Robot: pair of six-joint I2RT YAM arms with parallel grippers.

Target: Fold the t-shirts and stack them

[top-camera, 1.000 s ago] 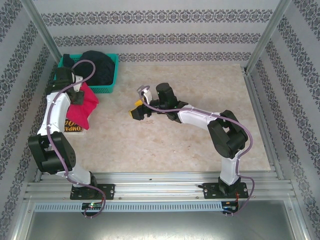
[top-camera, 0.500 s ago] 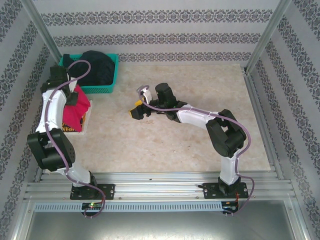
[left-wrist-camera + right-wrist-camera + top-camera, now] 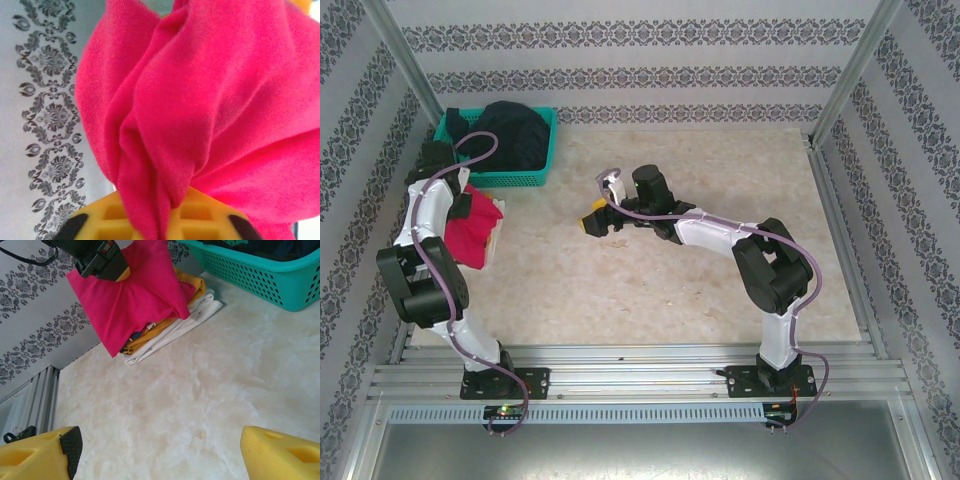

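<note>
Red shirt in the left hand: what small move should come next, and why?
Probably open the left hand and let the red shirt drop: it hangs bunched from that hand, its lower part lying on the folded yellow shirt and white cloth.

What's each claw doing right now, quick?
Left claw: closed on the bunched red t-shirt, which hangs over the folded pile.
Right claw: open, holding nothing.
</note>
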